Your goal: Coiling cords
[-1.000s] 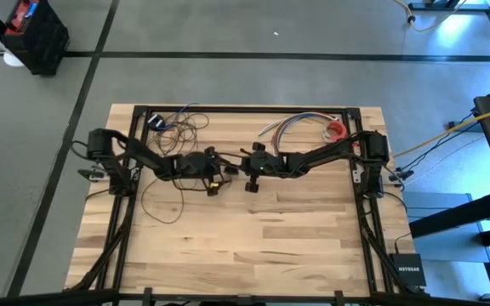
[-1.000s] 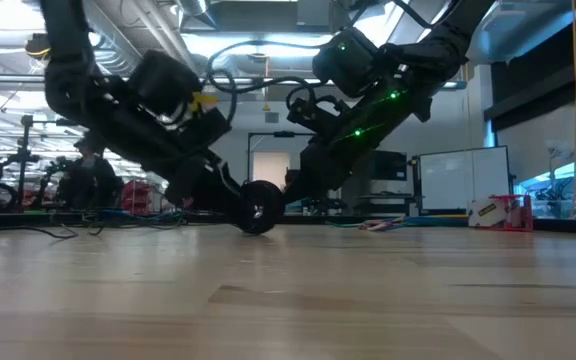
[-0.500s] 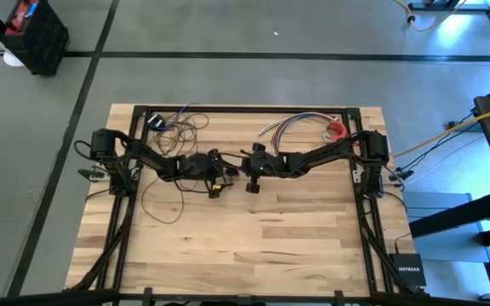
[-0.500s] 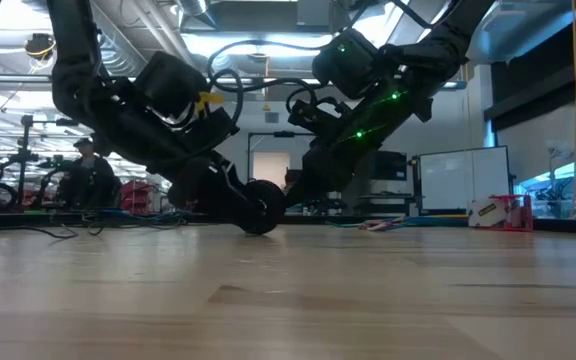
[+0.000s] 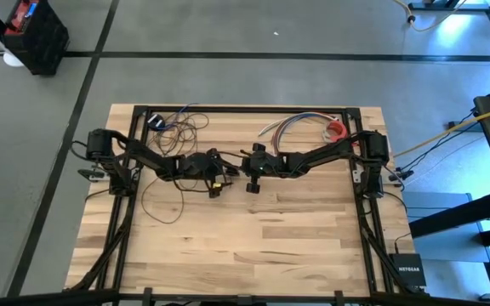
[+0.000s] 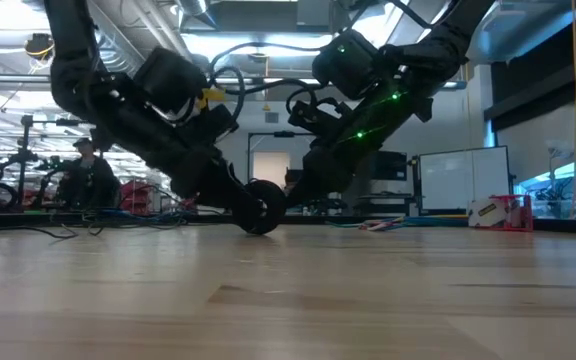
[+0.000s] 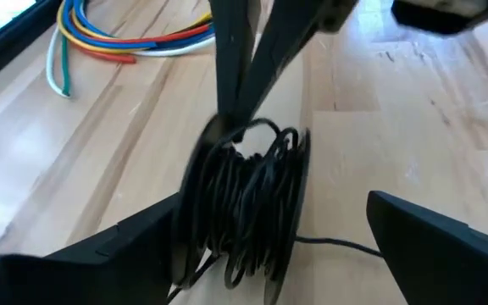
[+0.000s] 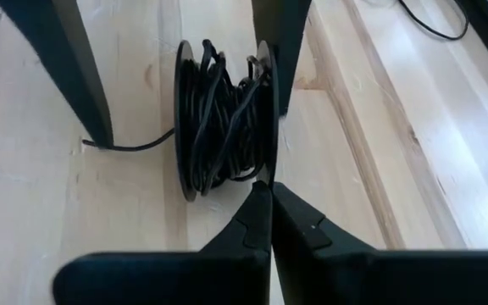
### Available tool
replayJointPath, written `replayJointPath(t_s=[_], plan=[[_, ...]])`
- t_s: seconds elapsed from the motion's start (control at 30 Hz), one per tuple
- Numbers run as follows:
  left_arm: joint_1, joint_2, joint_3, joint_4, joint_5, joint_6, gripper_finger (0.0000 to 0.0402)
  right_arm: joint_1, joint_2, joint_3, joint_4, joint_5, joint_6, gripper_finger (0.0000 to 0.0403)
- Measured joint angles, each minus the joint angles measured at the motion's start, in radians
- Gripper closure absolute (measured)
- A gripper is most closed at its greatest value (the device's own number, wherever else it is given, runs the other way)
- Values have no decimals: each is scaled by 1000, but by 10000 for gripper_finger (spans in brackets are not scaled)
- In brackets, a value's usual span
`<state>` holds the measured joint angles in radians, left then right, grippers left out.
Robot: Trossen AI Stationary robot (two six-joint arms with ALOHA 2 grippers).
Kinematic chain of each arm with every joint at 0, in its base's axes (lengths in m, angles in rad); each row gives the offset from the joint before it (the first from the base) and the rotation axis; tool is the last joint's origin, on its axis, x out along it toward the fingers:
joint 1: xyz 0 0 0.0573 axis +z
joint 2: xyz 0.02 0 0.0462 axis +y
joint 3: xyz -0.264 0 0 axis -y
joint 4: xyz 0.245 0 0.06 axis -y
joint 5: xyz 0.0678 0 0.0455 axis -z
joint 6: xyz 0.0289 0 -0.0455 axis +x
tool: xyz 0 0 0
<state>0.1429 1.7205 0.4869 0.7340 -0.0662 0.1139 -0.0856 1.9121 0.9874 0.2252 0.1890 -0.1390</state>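
The cords are one thin black wire, mostly wound on a small round black spool that stands on edge on the table's middle. A loose tail runs off it toward the slack loops at the left. My left gripper is open, one finger on each side of the spool. One finger stands close against a disc; the other is well apart. My right gripper is shut, facing the left gripper from the spool's other side. My left gripper: its one finger lies next to the outer face of the spool's disc, and I cannot tell whether they touch. My right gripper's shut fingertips meet the rim of that same disc, coming slanting down from the table's right. The spool stays upright on the table.
A bundle of multicoloured wires and a red roll lie at the far right of the table. A tangle of loose wire lies at the far left. Bare wood fills the near half.
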Motion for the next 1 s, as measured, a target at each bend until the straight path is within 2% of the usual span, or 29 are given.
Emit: replayJointPath(t_s=[0.13,0.23,0.67,1.0], plan=[[5,-94,1,-115,0,-9,60,0,0,0,-5,0,0,398],[15,-125,1,-124,-1,-10,85,0,0,0,-4,0,0,398],[36,-85,1,-120,1,1,281,0,1,-1,-1,2,1,398],[34,-85,1,-126,-1,-2,272,0,0,-2,2,2,3,396]])
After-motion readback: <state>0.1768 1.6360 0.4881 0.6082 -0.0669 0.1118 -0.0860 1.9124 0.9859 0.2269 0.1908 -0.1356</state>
